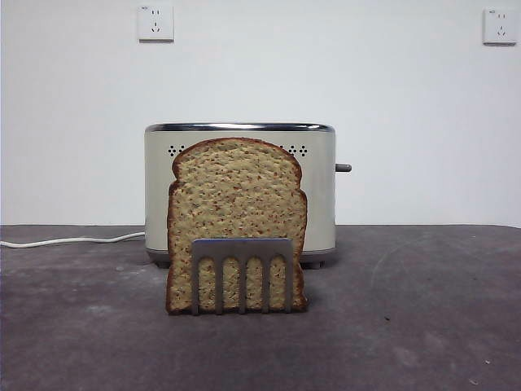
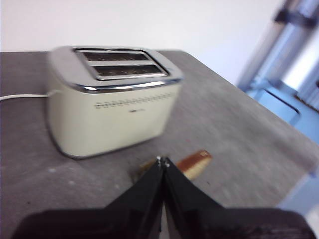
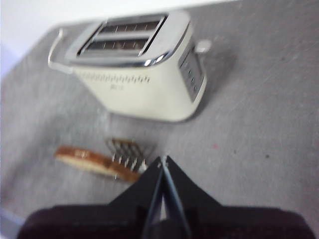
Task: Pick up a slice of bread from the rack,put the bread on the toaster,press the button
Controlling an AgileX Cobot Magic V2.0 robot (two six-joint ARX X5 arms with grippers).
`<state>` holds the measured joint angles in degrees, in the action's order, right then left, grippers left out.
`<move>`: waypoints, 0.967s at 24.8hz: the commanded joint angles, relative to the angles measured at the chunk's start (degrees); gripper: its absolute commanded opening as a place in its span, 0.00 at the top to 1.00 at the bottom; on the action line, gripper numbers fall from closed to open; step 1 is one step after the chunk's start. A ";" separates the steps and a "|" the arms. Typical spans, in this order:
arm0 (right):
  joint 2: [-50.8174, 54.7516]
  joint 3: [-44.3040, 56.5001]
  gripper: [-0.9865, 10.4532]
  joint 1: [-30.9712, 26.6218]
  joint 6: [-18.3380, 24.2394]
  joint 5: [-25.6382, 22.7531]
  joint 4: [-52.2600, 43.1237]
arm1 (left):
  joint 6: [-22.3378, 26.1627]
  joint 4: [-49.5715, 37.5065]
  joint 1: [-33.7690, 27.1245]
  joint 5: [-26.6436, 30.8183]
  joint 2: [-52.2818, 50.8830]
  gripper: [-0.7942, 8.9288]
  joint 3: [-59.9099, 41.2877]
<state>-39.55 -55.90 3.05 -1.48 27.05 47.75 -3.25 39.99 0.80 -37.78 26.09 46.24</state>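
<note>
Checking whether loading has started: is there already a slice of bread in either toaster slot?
No. In the left wrist view both slots of the toaster are empty, and the slice of bread stands in the rack.

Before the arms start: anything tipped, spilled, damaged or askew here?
Nothing stands out. The slice of bread stands upright in the rack, in front of the toaster, whose slots look empty. Both hands, left hand and right hand, are shut above the table.

No legible text: the toaster (image 3: 144,84) bears a small logo, too blurred to read.
</note>
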 commanded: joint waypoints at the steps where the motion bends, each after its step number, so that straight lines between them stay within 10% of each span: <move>1: -2.67 -5.20 0.92 0.96 7.67 0.07 7.26 | 7.50 5.11 -0.02 -2.38 3.32 0.93 3.87; 12: -5.55 -10.27 0.92 2.71 10.38 0.02 14.47 | 12.57 12.72 0.74 -3.06 7.52 0.91 8.61; 16: -5.55 -10.27 0.92 2.71 10.38 0.04 14.49 | 12.55 11.23 0.90 -2.78 7.52 0.25 8.61; 24: -6.12 -10.27 0.92 2.71 10.38 0.02 14.47 | 20.81 10.34 9.49 -2.43 15.69 0.24 16.33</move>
<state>-45.63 -66.00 5.63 8.43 27.03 62.22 14.94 50.65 9.80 -40.23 41.43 62.28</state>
